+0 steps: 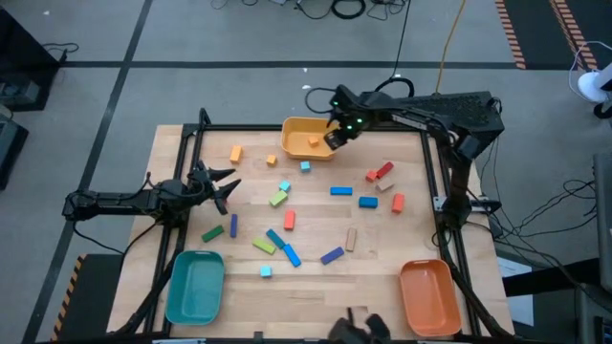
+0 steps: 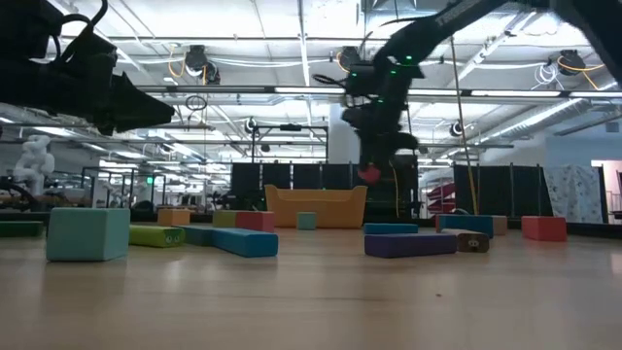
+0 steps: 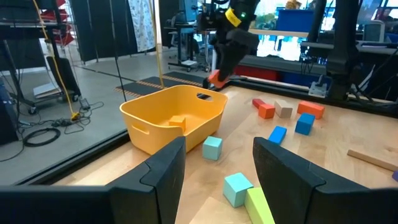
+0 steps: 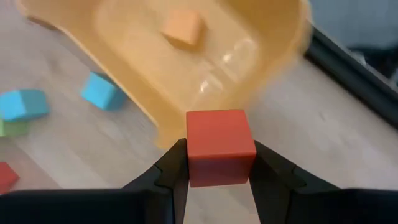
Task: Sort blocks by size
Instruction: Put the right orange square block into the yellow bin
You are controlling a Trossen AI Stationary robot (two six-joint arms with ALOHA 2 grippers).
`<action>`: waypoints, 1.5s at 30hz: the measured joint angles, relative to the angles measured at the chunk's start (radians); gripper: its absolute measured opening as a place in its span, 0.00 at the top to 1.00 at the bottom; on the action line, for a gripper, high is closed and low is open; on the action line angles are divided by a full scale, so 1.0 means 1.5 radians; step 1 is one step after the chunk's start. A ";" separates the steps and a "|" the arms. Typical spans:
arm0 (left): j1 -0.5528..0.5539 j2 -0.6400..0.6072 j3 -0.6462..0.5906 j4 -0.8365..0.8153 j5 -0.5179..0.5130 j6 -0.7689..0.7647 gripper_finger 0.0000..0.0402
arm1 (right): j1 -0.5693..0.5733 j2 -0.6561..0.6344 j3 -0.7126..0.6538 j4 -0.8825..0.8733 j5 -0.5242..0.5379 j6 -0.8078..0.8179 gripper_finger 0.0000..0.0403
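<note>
Blocks of painted wood, cubes, short bricks and long bars in many colours, lie scattered over the light wooden table (image 1: 316, 277). Largest of all on that table are three plastic trays: a yellow tray (image 1: 304, 127) at the far edge, a teal tray (image 1: 196, 285) at the near left corner and an orange tray (image 1: 429, 296) at the near right corner. The yellow tray holds one small orange cube (image 4: 182, 28).

Among the loose pieces, the long ones include a tan bar (image 1: 351, 239), a blue bar (image 1: 332, 255) and a green bar (image 1: 211, 232). Short bricks include a red brick (image 1: 398, 202) and a blue brick (image 1: 368, 202). A tiny teal cube (image 1: 266, 271) sits near the front, well apart from the trays.

Over the near rim of the yellow tray hangs the right gripper (image 4: 214, 177), its fingers clamped on a small red cube (image 4: 220, 146) that is lifted off the table. At the table's left edge waits the left gripper (image 3: 219, 165), fingers spread with nothing between them.
</note>
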 joint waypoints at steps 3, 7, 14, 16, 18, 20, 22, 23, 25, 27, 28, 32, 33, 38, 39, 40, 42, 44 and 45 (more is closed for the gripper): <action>0.000 0.000 0.000 -0.001 0.000 0.001 0.52 | 0.015 0.038 0.059 0.011 0.001 -0.024 0.70; 0.000 0.000 0.000 -0.002 0.000 0.000 0.52 | 0.023 0.090 0.125 0.035 0.002 -0.042 0.70; 0.000 0.000 0.000 -0.003 0.000 -0.003 0.52 | 0.028 0.194 0.230 0.043 0.000 -0.057 0.70; 0.000 0.000 0.000 -0.003 0.000 -0.004 0.52 | 0.033 0.219 0.252 0.042 -0.002 -0.060 0.70; 0.000 0.000 0.000 -0.004 0.000 -0.003 0.52 | 0.036 0.239 0.270 0.039 -0.002 -0.065 0.70; 0.000 0.000 0.000 -0.004 0.000 -0.003 0.52 | 0.040 0.252 0.279 0.040 -0.002 -0.069 0.70; 0.000 0.000 0.000 -0.004 0.000 -0.003 0.52 | 0.042 0.260 0.282 0.042 -0.002 -0.073 0.70; 0.000 0.000 0.000 -0.003 0.000 -0.003 0.52 | 0.044 0.262 0.282 0.042 -0.002 -0.074 0.70; 0.000 0.000 0.000 -0.004 0.000 -0.003 0.52 | 0.044 0.266 0.282 0.044 0.003 -0.079 0.70; 0.000 0.000 0.000 -0.004 0.000 -0.003 0.52 | 0.044 0.269 0.282 0.058 0.004 -0.084 0.70; 0.000 0.000 0.000 -0.004 0.000 -0.003 0.52 | 0.044 0.270 0.282 0.059 0.006 -0.086 0.70; 0.000 0.000 0.000 -0.003 0.000 -0.004 0.52 | 0.044 0.286 0.283 0.069 0.026 -0.093 0.69; 0.000 0.000 0.000 -0.004 0.000 -0.004 0.52 | 0.044 0.292 0.282 0.070 0.026 -0.095 0.68; 0.000 0.000 0.000 -0.008 -0.001 -0.004 0.52 | 0.046 0.295 0.282 0.082 0.045 -0.097 0.62; 0.000 0.000 0.000 -0.010 -0.002 -0.004 0.52 | 0.048 0.295 0.282 0.083 0.054 -0.098 0.61; 0.000 0.000 0.000 -0.011 -0.005 -0.004 0.52 | 0.048 0.294 0.282 0.082 0.061 -0.100 0.60; 0.000 0.001 0.000 -0.011 -0.010 -0.004 0.52 | 0.050 0.293 0.282 0.079 0.072 -0.103 0.58; 0.000 0.001 0.000 -0.012 -0.021 -0.004 0.52 | 0.051 0.291 0.282 0.080 0.074 -0.108 0.56; 0.000 0.002 0.000 -0.012 -0.023 -0.005 0.52 | 0.051 0.291 0.282 0.080 0.074 -0.108 0.55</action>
